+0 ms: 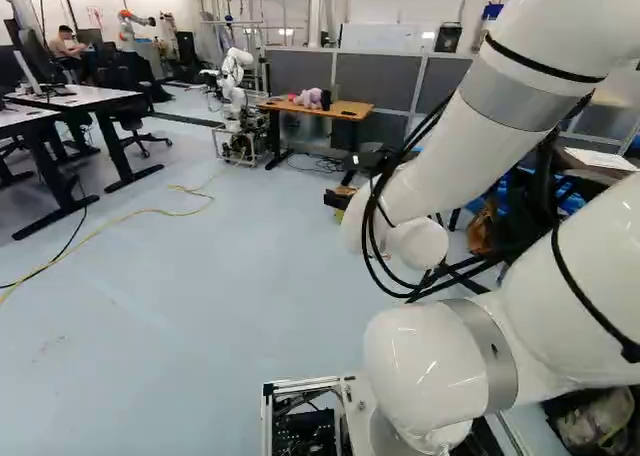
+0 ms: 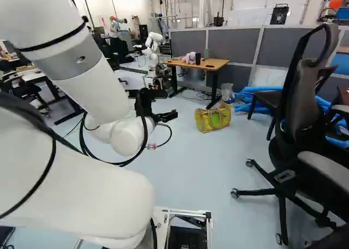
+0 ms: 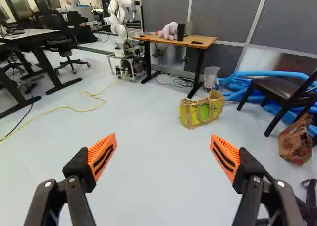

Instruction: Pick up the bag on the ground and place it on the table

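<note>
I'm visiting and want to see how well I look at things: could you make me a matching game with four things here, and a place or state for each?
Things:
1. Yellow bag
2. Plush toy
3. Gripper
4. Office chair

Places and states:
A. On the wooden tabletop
B. On castors, at the right of the right base view
C. On the floor, with a green patch on its side
D. Open, with orange pads

Right pairs: 1-C, 2-A, 3-D, 4-B
</note>
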You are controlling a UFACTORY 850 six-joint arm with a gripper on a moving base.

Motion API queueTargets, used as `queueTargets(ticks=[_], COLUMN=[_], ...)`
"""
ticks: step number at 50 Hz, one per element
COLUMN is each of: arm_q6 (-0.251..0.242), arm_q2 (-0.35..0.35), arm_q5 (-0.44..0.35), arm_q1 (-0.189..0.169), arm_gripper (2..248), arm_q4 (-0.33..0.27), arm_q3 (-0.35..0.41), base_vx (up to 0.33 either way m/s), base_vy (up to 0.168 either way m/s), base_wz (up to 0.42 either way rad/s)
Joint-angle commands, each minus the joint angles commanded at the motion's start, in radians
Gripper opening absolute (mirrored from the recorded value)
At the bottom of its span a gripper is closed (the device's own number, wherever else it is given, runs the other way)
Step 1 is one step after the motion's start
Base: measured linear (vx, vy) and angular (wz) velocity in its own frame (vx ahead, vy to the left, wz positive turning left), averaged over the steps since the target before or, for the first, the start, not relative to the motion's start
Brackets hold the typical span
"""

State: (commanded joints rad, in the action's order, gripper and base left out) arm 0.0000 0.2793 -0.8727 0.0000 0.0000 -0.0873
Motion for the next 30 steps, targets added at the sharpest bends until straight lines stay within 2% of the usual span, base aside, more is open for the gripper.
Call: queueTargets(ticks=[30], arm_q6=[0.0], arm_q2=[0.0], arm_q5=[0.0], arm_q1=[0.0], arm_gripper=[247], arm_q4=[0.0], arm_q3=[0.0], base_vx=[0.254], base_vy=[0.005], base_wz=[-0.015])
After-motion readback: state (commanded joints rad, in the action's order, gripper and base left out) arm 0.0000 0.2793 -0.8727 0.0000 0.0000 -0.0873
